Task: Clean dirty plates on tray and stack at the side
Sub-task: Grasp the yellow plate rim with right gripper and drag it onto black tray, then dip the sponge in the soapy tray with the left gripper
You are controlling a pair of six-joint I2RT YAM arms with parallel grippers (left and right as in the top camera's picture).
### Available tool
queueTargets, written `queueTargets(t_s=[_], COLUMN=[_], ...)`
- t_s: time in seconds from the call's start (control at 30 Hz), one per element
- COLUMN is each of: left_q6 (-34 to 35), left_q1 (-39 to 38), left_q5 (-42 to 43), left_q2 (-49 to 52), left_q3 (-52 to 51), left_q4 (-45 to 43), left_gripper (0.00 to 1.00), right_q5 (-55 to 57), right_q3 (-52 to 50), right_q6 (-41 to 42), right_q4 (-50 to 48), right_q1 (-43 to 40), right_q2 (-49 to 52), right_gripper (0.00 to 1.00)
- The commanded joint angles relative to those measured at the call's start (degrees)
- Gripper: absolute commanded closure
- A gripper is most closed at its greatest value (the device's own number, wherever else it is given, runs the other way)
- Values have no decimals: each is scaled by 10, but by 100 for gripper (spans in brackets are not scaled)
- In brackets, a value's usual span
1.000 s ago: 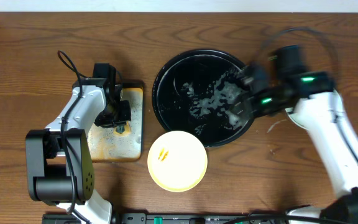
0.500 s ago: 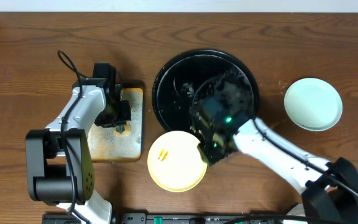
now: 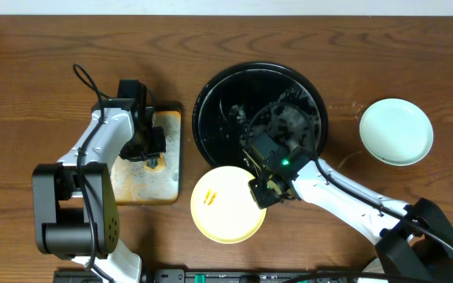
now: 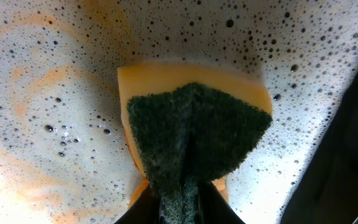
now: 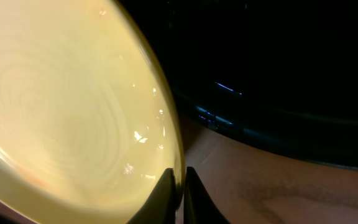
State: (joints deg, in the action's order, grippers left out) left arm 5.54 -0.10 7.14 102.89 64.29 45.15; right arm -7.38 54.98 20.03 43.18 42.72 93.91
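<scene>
A pale yellow plate point(image 3: 225, 204) with small orange smears lies on the table in front of the round black tray point(image 3: 211, 118). My right gripper point(image 3: 261, 192) is shut on the yellow plate's right rim; the right wrist view shows the rim point(image 5: 166, 118) pinched between the fingertips point(image 5: 166, 186). A pale mint-blue plate point(image 3: 395, 131) sits on the table at the right. My left gripper point(image 3: 149, 149) is shut on a yellow sponge with a green scrub pad point(image 4: 194, 134) over the rusty metal tray point(image 3: 163, 189). The black tray holds foam point(image 3: 285, 122) and no plate.
The rectangular metal tray is wet and soapy with orange stains point(image 4: 55, 124). The black tray's rim point(image 5: 260, 118) lies just beyond the yellow plate in the right wrist view. A black cable point(image 3: 85, 79) runs near the left arm.
My right arm swung from over the black tray to the yellow plate and closed on its rim. The yellow plate shifted slightly. The left arm stayed still.
</scene>
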Motion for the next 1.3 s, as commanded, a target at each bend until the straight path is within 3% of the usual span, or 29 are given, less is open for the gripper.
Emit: queueTargets(t_s=[0.0, 0.27, 0.47, 0.77, 0.93, 1.03, 1.07, 1.1, 1.27], left_q6=[-3, -4, -3, -4, -3, -3, -3, -4, -3], left_q1=[0, 0, 0, 0, 0, 0, 0, 0, 0], left_q5=[-1, -1, -1, -1, -1, -1, -1, -1, -1], left_q2=[-1, -1, -1, -1, -1, -1, -1, -1, -1], left_q3=[-3, -3, -3, -3, -3, -3, -3, -3, -3], left_q4=[4, 4, 4, 4, 4, 6, 7, 8, 10], left_gripper=[83, 83, 83, 83, 83, 83, 83, 83, 83], right_q5=[7, 20, 23, 40, 12, 14, 16, 20, 81], right_q3=[-4, 33, 118, 123, 123, 123, 123, 123, 130], right_q6=[6, -27, -159, -339, -428, -435, -435, -430, -315], right_q4=[0, 18, 28, -126, -177, -211, -222, -228, -221], right_q1=[-1, -37, -135, -244, -250, -248, -248, -248, -253], right_q2=[2, -6, -7, 12, 50, 75, 80, 81, 63], right_gripper=[98, 99, 99, 99, 98, 80, 66, 60, 50])
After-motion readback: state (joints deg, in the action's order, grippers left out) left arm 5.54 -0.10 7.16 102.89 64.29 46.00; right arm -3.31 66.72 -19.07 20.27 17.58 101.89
